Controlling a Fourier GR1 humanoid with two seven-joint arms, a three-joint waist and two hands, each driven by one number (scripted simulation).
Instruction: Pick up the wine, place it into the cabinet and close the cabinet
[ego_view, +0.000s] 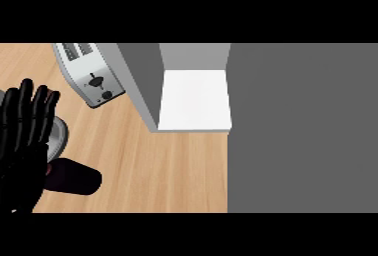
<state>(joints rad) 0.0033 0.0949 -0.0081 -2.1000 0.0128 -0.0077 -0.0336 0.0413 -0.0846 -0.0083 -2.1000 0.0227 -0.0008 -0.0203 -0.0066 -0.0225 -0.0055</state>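
I see my left hand (26, 130), fingers straight, holding nothing, at left edge. Wine (72, 176), dark, standing on counter beside it. Prob. heavy, slick glass; I'd grab mid-body. Cabinet (193, 100) open.

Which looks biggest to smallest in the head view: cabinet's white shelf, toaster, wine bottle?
1. White shelf of the open cabinet, largest.
2. Toaster, cut off by the view's top edge.
3. Wine bottle, smallest as shown, though the left hand hides part of it, so ranks 2 and 3 are unsure.
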